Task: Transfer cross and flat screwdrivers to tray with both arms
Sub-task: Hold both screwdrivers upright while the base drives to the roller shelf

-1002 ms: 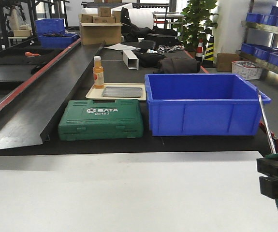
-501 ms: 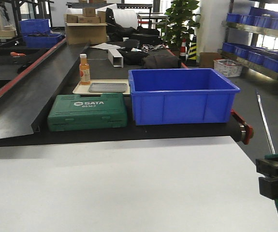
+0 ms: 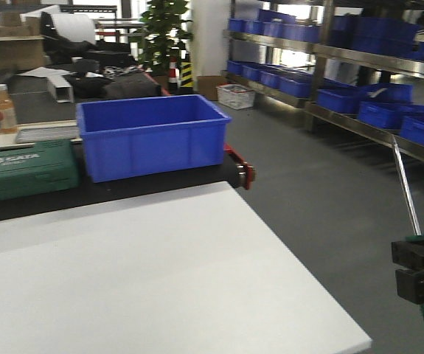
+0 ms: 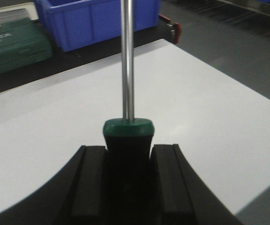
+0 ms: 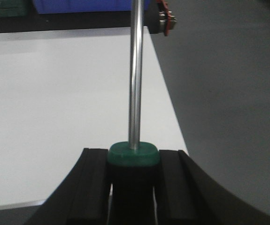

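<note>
The left gripper point(image 4: 127, 152) pinches the first screwdriver point(image 4: 127, 70) by its handle, shaft pointing far over the white table point(image 4: 210, 117). The right gripper point(image 5: 134, 161) pinches the second screwdriver point(image 5: 135, 70) likewise (at the table's right edge). The tray point(image 3: 46, 133) lies far left, behind the green case point(image 3: 23, 169).
</note>
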Controlling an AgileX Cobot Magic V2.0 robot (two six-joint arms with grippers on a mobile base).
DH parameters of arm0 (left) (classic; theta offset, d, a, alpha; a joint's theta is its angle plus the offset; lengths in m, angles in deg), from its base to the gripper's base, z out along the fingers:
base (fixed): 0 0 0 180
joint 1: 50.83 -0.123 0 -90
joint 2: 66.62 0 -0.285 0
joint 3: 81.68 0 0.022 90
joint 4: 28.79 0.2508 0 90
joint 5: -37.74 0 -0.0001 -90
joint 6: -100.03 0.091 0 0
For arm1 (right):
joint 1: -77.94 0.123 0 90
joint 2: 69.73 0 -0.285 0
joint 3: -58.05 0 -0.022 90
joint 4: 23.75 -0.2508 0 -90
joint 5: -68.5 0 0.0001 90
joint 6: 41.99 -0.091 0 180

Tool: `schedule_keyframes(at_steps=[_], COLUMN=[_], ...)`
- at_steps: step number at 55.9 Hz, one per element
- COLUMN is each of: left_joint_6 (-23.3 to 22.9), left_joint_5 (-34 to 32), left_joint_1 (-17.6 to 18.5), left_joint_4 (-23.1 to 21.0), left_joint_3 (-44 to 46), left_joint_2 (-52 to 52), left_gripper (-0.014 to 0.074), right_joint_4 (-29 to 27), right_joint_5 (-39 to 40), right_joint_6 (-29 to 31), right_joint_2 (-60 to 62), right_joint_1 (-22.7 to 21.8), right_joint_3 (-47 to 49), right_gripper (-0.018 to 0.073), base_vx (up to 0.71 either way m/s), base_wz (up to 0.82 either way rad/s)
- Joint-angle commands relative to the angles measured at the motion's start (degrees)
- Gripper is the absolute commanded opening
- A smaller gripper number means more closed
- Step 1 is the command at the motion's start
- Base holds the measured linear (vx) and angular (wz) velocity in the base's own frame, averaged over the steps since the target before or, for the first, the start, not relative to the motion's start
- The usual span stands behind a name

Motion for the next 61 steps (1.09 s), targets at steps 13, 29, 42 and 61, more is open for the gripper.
schedule_keyframes(at_steps=[13, 29, 42, 61], left_joint_6=[-0.6, -0.6, -0.6, -0.6], left_joint_5=[-4.8, -4.8, -4.8, -4.8], left_joint_1=[0.0, 0.0, 0.0, 0.0], left_joint_4=[1.0, 1.0, 1.0, 1.0], left_joint_3=[1.7, 1.7, 1.7, 1.7], left_joint_2=[0.5, 0.5, 0.5, 0.5], left_gripper=[0.0, 0.0, 0.0, 0.0], right_joint_4=[0.8, 0.8, 0.8, 0.8], right_joint_5=[4.8, 4.9, 4.8, 4.8], right_joint_6=[0.2, 0.2, 0.2, 0.2], right_joint_2=[0.7, 0.8, 0.8, 0.8], right_joint_1=[0.1, 0.1, 0.1, 0.1], right_joint_3=[1.7, 1.7, 1.7, 1.7], right_gripper=[-0.0008, -0.0008, -0.0008, -0.0008], base_vx=[-0.18, -0.15, -0.11, -0.05], base_wz=[-0.71, -0.69, -0.75, -0.75])
